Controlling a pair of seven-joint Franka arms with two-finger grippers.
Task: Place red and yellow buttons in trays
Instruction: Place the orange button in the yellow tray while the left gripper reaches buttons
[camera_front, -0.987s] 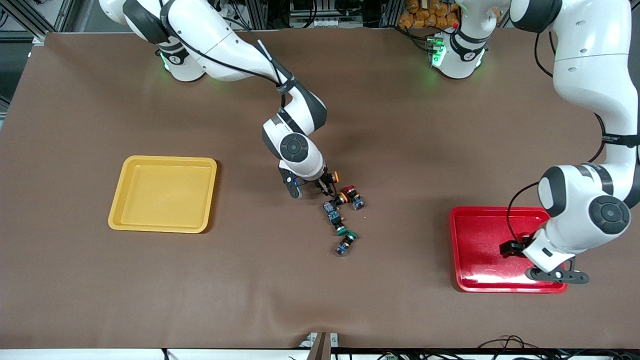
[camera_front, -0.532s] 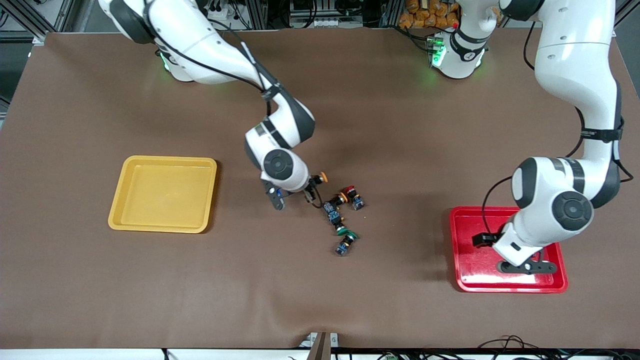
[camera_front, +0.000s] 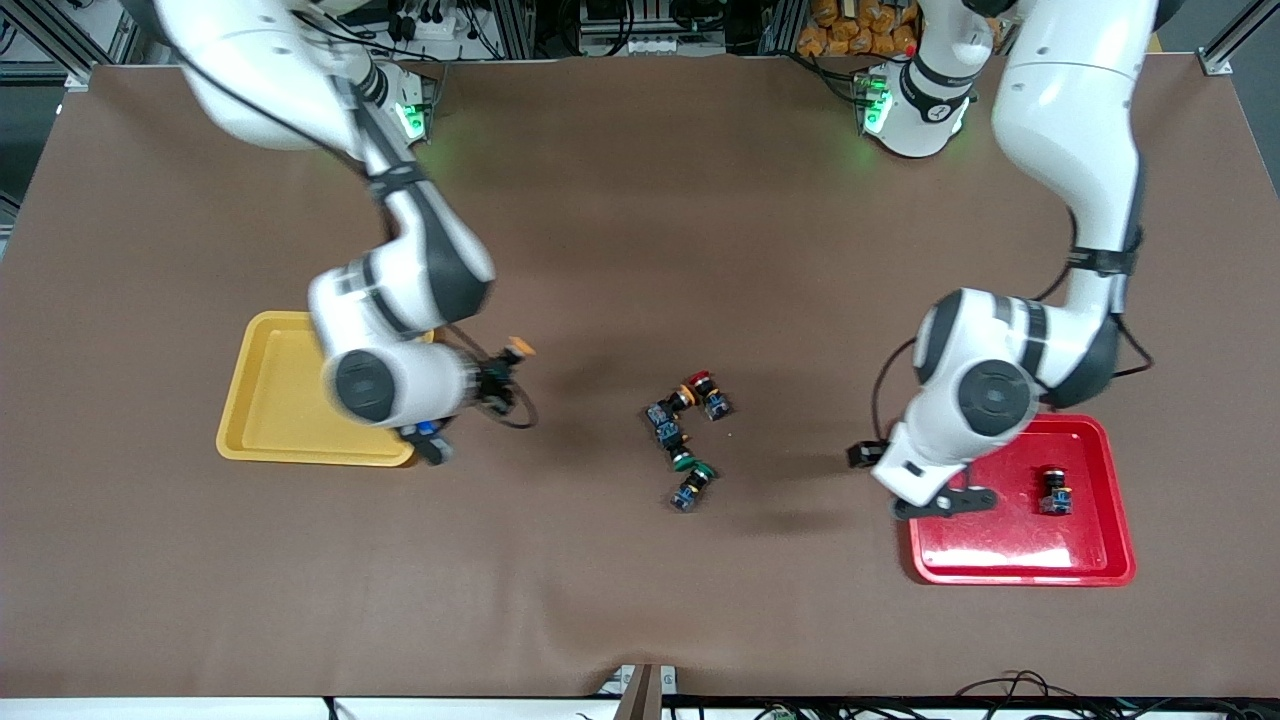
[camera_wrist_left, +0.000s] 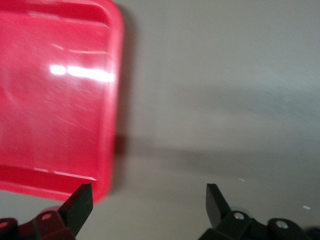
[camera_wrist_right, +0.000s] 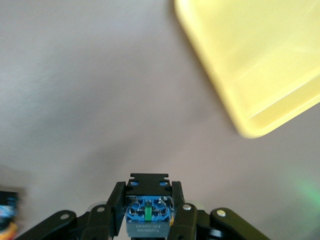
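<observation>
A red tray (camera_front: 1000, 560) is holding one button (camera_front: 1053, 491); the left gripper (camera_wrist_left: 150, 202), fingers spread and empty, is hanging over its edge. The right gripper (camera_wrist_right: 149, 207) is clamping a yellow button (camera_front: 503, 365) beside the bare yellow tray (camera_front: 270, 400). Other buttons (camera_front: 685, 430) are lying mid-table.

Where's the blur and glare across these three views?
Front view: motion blur on the right arm's wrist near the yellow tray; the button cluster is sharp. Left wrist view: the whole frame is soft, with a bright glare streak on the red tray. Right wrist view: the held yellow button is sharp, the yellow tray's rim soft.
</observation>
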